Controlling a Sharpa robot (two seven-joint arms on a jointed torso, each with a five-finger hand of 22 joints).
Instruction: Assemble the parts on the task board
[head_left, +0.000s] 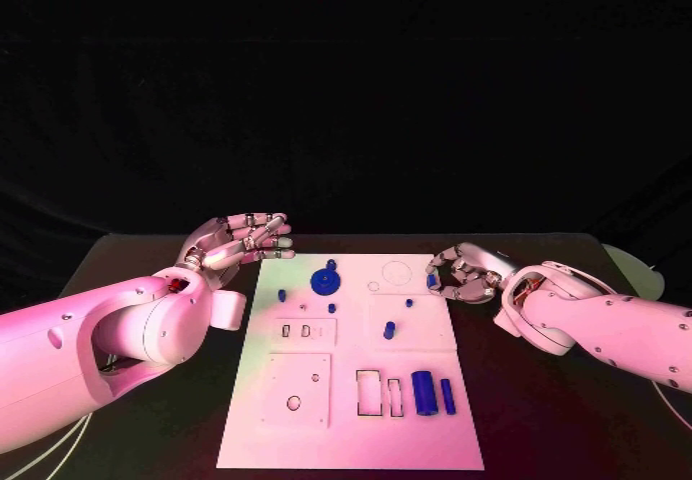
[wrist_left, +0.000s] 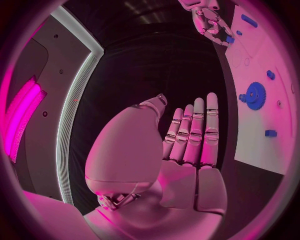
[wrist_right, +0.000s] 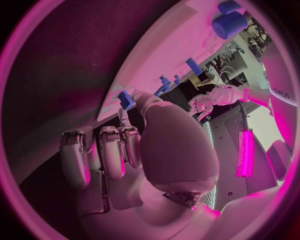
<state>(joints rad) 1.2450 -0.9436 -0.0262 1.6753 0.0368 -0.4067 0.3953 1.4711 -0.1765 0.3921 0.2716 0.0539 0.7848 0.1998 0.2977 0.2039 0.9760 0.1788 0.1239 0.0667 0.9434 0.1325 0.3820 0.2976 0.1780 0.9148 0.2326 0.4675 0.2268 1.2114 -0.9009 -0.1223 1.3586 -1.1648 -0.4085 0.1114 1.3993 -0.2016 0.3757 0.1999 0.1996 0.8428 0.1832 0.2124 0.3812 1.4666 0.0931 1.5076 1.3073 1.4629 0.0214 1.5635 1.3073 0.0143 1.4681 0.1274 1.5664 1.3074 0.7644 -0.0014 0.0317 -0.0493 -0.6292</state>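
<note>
Right hand (head_left: 464, 273) at the task board's (head_left: 289, 440) far right edge pinches a small blue part (wrist_right: 125, 99); seat it squarely, pressing straight down. Left hand (head_left: 242, 238) hovers open-fingered, empty.

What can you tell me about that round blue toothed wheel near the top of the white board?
The blue gear is a flat toothed disc with a raised hub, plastic-looking. It sits on the far part of the task board, left of its middle, nearer the left hand, which hovers apart from it with fingers spread. A smaller blue part touches its far edge; others lie around it.
</note>
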